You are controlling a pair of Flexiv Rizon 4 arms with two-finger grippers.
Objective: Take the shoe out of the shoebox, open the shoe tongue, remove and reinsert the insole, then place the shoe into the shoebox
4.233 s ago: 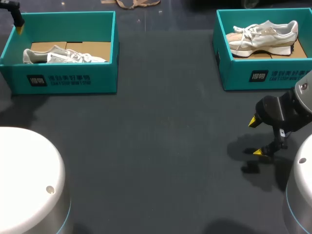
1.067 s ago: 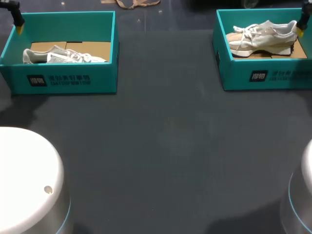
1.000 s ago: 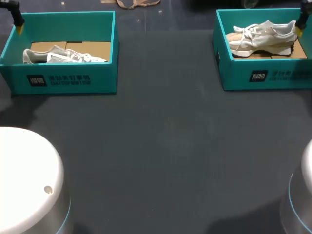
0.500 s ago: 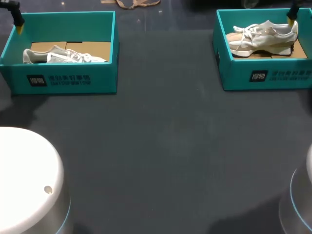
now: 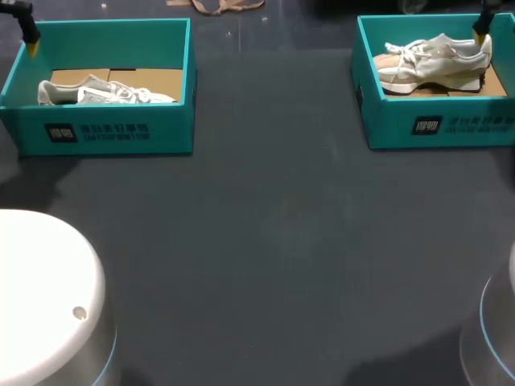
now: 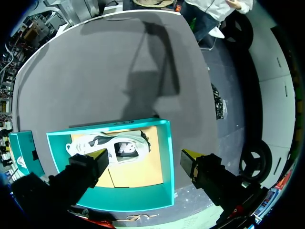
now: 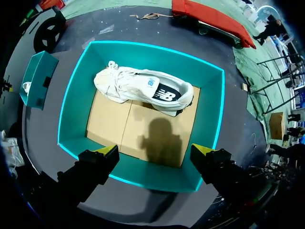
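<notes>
Two teal shoeboxes stand at the table's far side. The left box [image 5: 113,133] holds a white-grey shoe [image 5: 105,92]; the right box [image 5: 438,125] holds a white and beige shoe [image 5: 434,56] standing on its sole. My right gripper [image 7: 155,151] hangs open high above the right box [image 7: 209,86], its shoe [image 7: 143,88] ahead of the fingers; only one yellow tip [image 5: 480,32] shows in the head view. My left gripper [image 6: 145,157] is open above the left box [image 6: 165,162] and its shoe [image 6: 107,148]; its tip [image 5: 30,44] is at that box's far left corner.
A loose beige lace [image 5: 217,6] lies at the table's far edge. The dark mat [image 5: 273,225] stretches between and in front of the boxes. My arms' white bases [image 5: 48,297] fill the near corners.
Since about four seconds ago my right arm has risen from the table's front right to above the right box; in the last second its tip shifted slightly left. The left arm has not moved.
</notes>
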